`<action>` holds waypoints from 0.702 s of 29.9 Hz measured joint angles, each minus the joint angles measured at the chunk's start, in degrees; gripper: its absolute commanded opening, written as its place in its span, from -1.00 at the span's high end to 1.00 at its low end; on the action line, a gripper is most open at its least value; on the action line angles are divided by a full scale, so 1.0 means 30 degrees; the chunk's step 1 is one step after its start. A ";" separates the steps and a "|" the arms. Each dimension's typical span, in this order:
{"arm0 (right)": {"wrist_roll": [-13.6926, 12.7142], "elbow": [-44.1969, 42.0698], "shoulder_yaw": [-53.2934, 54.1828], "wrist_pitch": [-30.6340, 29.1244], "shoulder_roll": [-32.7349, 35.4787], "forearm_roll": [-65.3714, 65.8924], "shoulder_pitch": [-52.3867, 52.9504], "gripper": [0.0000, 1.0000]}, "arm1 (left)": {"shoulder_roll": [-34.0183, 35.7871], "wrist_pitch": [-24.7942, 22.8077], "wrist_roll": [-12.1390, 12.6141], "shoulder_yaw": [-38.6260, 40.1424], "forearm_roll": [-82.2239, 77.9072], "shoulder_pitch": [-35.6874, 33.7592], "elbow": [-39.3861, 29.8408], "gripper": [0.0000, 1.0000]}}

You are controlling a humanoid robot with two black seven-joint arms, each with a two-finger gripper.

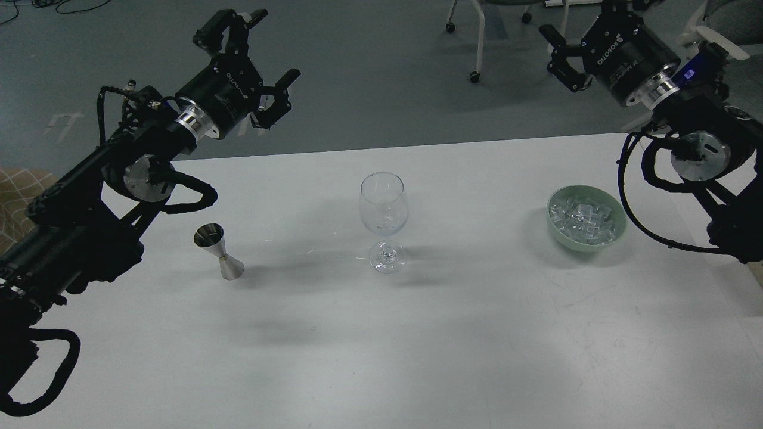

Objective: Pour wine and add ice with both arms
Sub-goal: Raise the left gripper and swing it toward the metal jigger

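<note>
An empty clear wine glass (383, 208) stands upright at the middle of the white table (381, 345). Left of it stands a small steel jigger (218, 251); no wine is visible, and I cannot see into the jigger. The ice (583, 218), clear glossy cubes, fills a pale green bowl (616, 237) to the right. My left gripper (272, 50) hangs open and empty above the table's far left edge, well above the jigger. Beyond the far right corner, high above the bowl, my right gripper (577, 27) is open and empty, one finger cut off by the frame's top.
Behind the table is grey floor with chair legs on castors (474, 76). The right arm's elbow and cables (685, 179) hang just right of the bowl. A patterned tan surface (18, 196) shows at the left edge.
</note>
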State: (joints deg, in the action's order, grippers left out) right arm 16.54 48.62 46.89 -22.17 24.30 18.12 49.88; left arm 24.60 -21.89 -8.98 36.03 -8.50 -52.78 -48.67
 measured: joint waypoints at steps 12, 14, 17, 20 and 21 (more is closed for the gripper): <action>0.0022 -0.1014 0.0318 -0.0030 -0.0011 0.0046 0.0682 -1.00 | 0.0114 -0.0085 -0.0021 0.0389 0.0021 -0.0021 0.0490 -0.98; 0.0111 -0.1414 0.0286 -0.0207 0.0047 0.0050 0.0997 -1.00 | 0.0089 -0.0022 -0.0166 0.0395 0.0029 -0.0138 0.0859 -0.98; 0.0159 -0.1698 0.0231 -0.0284 0.0064 0.0053 0.1127 -1.00 | 0.0037 -0.0085 -0.0310 0.0530 0.0089 -0.0197 0.1596 -0.97; 0.0168 -0.2004 0.0230 -0.0286 -0.0008 0.0053 0.1164 -1.00 | -0.0183 -0.0147 -0.0361 0.1357 0.0141 -0.0196 0.2533 -0.98; 0.0168 -0.2030 0.0230 -0.0286 -0.0033 0.0054 0.1191 -1.00 | -0.0314 -0.0148 -0.0362 0.1549 0.0141 -0.0196 0.2702 -0.97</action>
State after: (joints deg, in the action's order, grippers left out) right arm 17.04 42.53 47.58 -23.02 24.20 18.28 53.45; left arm 23.65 -22.33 -10.06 40.67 -8.08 -53.37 -40.57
